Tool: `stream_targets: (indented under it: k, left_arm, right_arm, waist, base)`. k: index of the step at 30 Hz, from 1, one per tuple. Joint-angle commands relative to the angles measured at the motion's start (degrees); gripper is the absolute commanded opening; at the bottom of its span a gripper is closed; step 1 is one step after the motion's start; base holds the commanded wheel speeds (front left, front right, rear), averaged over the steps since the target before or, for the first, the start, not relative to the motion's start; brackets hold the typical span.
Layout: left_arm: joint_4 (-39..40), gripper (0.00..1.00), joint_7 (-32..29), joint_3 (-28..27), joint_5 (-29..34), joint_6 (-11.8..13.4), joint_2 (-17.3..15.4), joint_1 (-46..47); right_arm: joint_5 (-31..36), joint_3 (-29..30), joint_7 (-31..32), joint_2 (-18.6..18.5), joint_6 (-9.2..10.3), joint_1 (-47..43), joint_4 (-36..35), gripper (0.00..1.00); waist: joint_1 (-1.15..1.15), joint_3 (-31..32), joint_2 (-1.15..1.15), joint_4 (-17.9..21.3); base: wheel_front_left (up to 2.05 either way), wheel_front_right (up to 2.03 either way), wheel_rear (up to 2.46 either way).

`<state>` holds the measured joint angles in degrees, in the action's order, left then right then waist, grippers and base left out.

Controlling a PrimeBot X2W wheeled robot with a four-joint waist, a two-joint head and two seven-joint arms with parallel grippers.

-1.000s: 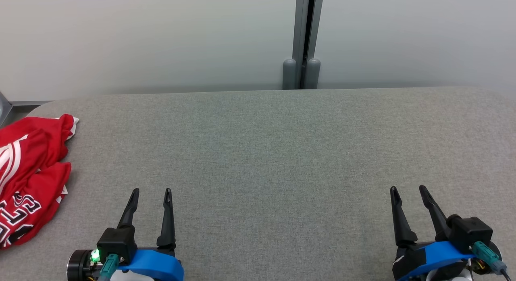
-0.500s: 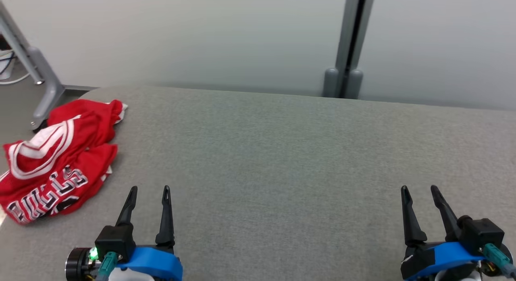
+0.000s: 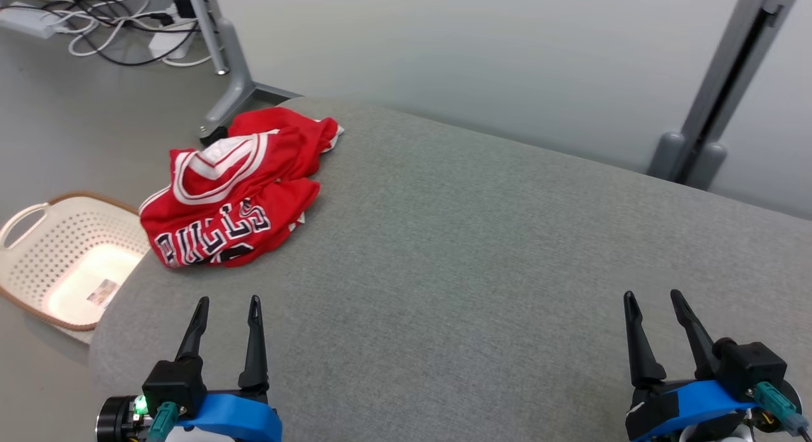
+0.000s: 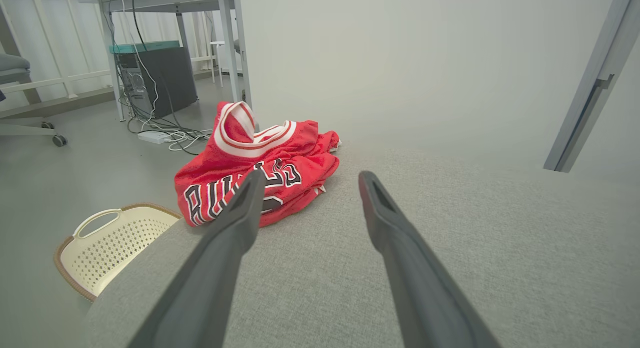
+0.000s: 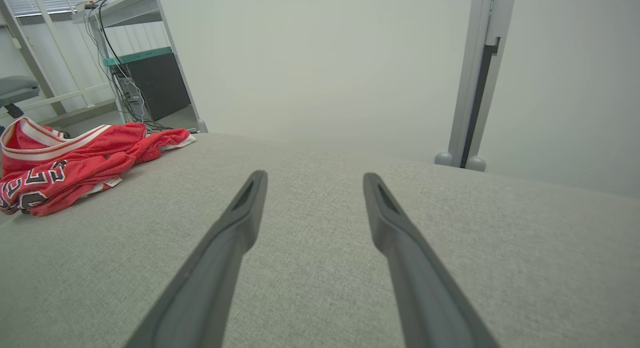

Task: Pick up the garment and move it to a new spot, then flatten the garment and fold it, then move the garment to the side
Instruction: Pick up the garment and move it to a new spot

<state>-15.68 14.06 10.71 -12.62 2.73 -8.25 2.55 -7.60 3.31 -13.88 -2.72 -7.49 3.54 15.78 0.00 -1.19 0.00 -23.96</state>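
The garment (image 3: 235,188) is a red jersey with white trim and dark lettering, lying crumpled at the far left corner of the grey table (image 3: 482,252). In the left wrist view the garment (image 4: 260,168) sits just beyond the fingertips, slightly left. It lies far to the left in the right wrist view (image 5: 65,161). My left gripper (image 3: 228,300) hovers open near the table's front left, a short way in front of the jersey and apart from it. At the front right my right gripper (image 3: 653,296) is open too, with nothing between its fingers.
A cream perforated basket (image 3: 57,258) stands on the floor left of the table, also in the left wrist view (image 4: 107,243). Cables and a power strip (image 3: 114,23) lie on the floor beyond. A grey stand leg (image 3: 228,93) rises behind the jersey; a partition post (image 3: 710,112) stands at right.
The head camera has swung left, so the whole picture shifted right and the basket and floor cables came into view. Both grippers stay open in the same pose.
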Motion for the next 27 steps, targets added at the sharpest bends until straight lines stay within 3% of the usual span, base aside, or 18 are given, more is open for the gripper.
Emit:
stream_targets:
  k: [1,8,20,27]
  left_arm:
    - [0.33,1.0,0.13,0.07,-0.22,0.2,-0.08,-0.1]
    - [0.58,1.0,0.16,-0.08,-0.92,0.61,-0.09,-0.45]
    - [0.89,1.0,0.5,-0.71,-2.32,0.9,0.26,-0.37]
    - [1.59,1.0,-5.35,-3.41,-6.39,-0.8,-1.99,4.99]
  right_arm:
    - [0.32,-0.17,0.14,-0.3,-0.01,-0.01,-0.18,1.0]
    - [0.04,-0.84,0.59,-0.31,-0.01,0.75,-0.11,1.0]
    - [-0.71,-1.27,0.14,-0.3,-0.01,1.33,1.06,1.0]
    - [-0.6,-0.75,-0.03,-0.29,-0.01,0.92,0.6,1.0]
  waist:
    - [0.0,-1.63,0.0,-2.76]
    - [0.0,-2.27,0.0,-6.87]
    - [0.0,-2.45,0.0,-6.85]
    - [0.0,-3.16,0.0,-5.18]
  base:
    - [0.0,0.0,0.0]
    - [0.0,0.0,0.0]
    - [0.0,0.0,0.0]
    - [0.0,0.0,0.0]
